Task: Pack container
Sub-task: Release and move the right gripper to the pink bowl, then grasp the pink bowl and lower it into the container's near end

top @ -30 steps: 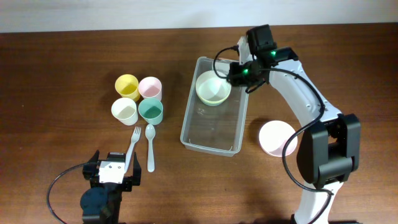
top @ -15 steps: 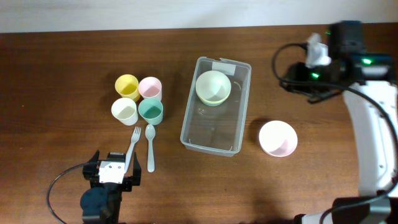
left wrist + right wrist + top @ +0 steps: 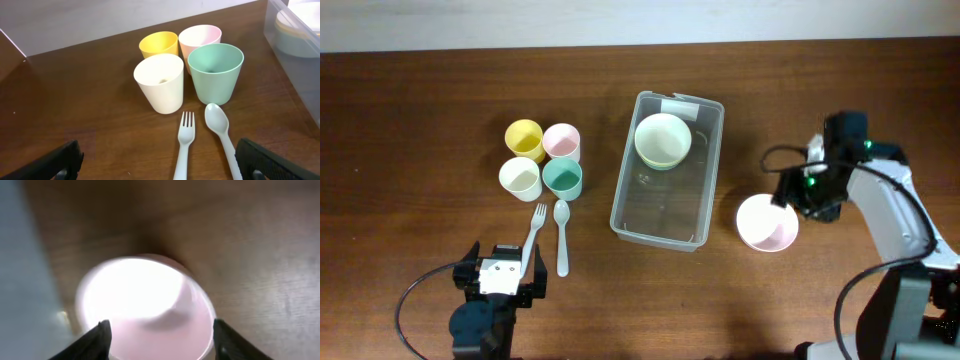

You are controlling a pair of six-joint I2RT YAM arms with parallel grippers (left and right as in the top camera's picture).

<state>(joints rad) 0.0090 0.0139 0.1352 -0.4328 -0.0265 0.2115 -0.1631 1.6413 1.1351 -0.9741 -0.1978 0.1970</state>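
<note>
The clear container (image 3: pixel 658 208) lies mid-table with a pale green bowl (image 3: pixel 663 140) in its far end; its wall (image 3: pixel 296 65) shows at the right edge of the left wrist view. A pink bowl (image 3: pixel 766 223) sits on the table to the container's right. My right gripper (image 3: pixel 784 195) hangs open at that bowl's right rim. In the right wrist view the pink bowl (image 3: pixel 144 305) fills the space between and below the spread fingers (image 3: pixel 98 341), with nothing held. My left gripper (image 3: pixel 501 281) rests open near the front left edge, in front of a white fork (image 3: pixel 185 145) and spoon (image 3: pixel 220 130).
Yellow (image 3: pixel 524 137), pink (image 3: pixel 561 141), cream (image 3: pixel 519 178) and teal (image 3: pixel 562 178) cups stand in a cluster left of the container. The fork (image 3: pixel 535 232) and spoon (image 3: pixel 561 235) lie just in front of them.
My right arm left the container's far end, swung out to the right, then came down to the pink bowl with its jaws widening. The green bowl stayed in the container. The left arm is still.
</note>
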